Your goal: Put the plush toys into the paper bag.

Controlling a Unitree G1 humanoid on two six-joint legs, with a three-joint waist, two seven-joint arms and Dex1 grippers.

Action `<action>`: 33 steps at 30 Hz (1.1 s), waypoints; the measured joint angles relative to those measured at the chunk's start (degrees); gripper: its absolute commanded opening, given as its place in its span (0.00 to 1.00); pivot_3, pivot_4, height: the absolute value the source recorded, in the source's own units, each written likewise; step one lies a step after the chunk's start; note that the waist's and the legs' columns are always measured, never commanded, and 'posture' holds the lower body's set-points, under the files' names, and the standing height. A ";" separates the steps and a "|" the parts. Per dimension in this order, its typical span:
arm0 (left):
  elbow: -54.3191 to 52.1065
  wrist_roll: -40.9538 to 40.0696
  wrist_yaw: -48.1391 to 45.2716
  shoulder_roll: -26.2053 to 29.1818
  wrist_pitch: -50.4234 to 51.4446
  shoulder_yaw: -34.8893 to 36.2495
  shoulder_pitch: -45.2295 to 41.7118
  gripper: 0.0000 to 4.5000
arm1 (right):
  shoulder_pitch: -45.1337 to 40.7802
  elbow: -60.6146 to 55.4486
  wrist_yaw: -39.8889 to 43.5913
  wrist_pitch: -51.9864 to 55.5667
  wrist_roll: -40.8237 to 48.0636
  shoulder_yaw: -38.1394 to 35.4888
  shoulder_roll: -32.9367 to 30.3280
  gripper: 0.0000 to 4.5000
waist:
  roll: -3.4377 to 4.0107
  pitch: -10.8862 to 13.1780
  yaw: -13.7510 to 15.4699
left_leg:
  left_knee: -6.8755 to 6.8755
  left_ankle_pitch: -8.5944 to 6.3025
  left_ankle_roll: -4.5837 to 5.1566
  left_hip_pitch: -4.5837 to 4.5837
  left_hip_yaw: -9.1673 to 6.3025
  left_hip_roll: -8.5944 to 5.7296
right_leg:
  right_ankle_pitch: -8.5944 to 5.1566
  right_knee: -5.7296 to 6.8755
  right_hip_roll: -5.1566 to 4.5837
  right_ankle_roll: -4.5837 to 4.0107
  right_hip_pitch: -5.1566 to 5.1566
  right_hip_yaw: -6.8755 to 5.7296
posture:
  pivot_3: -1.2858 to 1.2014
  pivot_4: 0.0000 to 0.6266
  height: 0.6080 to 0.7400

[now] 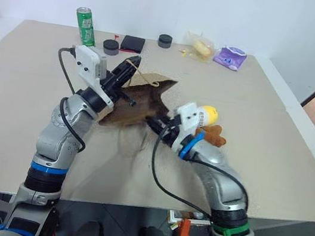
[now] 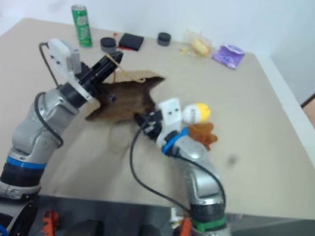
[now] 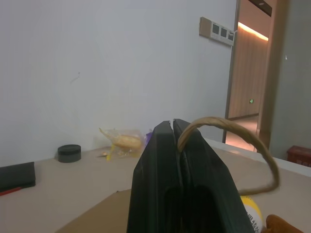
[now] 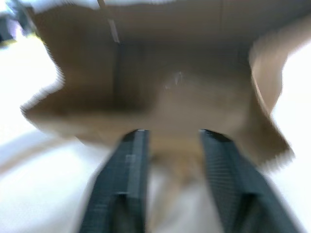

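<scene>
The paper bag (image 1: 142,98) lies on the table, its brown mouth gaping toward my right gripper (image 4: 170,138). That gripper is open, its two black fingers (image 4: 129,160) apart just in front of the bag's lower edge, with nothing held. My left gripper (image 1: 128,74) is shut on the bag's tan cord handle (image 3: 228,127) and holds it lifted above the bag. Two plush toys rest on the table beside my right wrist: a yellow-and-white egg (image 1: 209,114) and an orange-brown animal (image 1: 215,135). Both are outside the bag.
Along the table's far edge stand a green can (image 1: 86,26), two black round lids (image 1: 111,46) (image 1: 165,40), a black wallet (image 1: 132,43), a yellow item in clear wrapping (image 1: 199,46) and a purple pouch (image 1: 230,57). Bare tabletop (image 1: 273,149) lies to the right.
</scene>
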 measured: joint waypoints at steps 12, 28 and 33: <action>0.07 -0.01 0.53 -1.39 0.10 0.44 -0.08 0.00 | 4.59 -2.22 -4.30 18.18 3.36 -14.10 -18.94 0.99 | -0.02 0.00 -0.02 | -0.01 0.00 0.00 0.05 0.06 -0.06 | -0.15 -0.03 -0.04 -0.26 0.02 0.09 | 0.52 0.24 1.00; 2.81 -0.07 0.24 -1.85 0.18 1.96 -2.23 0.00 | 6.73 4.76 -5.35 14.81 0.26 -12.90 -15.05 0.02 | -0.07 -0.03 -0.10 | 0.05 0.00 0.00 0.16 0.04 -0.08 | -0.08 -0.03 0.09 -0.15 0.11 0.30 | 0.52 0.24 1.00; 4.20 -0.05 0.09 -2.05 0.18 2.23 -2.85 0.00 | 4.98 -7.50 0.44 16.17 13.83 -19.00 -14.62 0.02 | 0.07 0.08 -0.26 | -0.06 -0.01 -0.01 0.12 0.03 0.02 | -0.01 -0.03 0.26 -0.02 0.00 0.35 | 0.52 0.24 1.00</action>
